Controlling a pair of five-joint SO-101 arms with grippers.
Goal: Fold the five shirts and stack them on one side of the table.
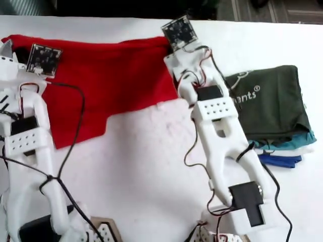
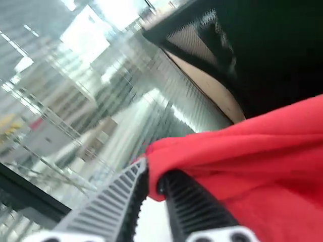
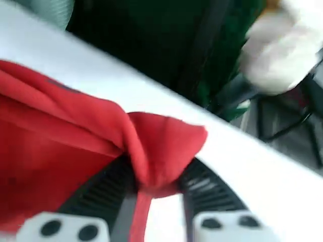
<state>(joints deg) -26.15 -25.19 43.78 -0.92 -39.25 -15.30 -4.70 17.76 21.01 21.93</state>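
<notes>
On the white surface [image 1: 151,166] the red shirt [image 1: 111,75] lies with its long axis along the far edge, the left jaws clenched on its left end and the right jaws on its right end, the folded stack [image 1: 275,108] nearer the right arm [image 1: 222,131].

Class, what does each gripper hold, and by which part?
Both hold the red shirt by its far edge: left gripper at one corner, right gripper at the other.

Black mesh object [image 2: 202,30]; pale gridded glazing [image 2: 75,101] behind.
</notes>
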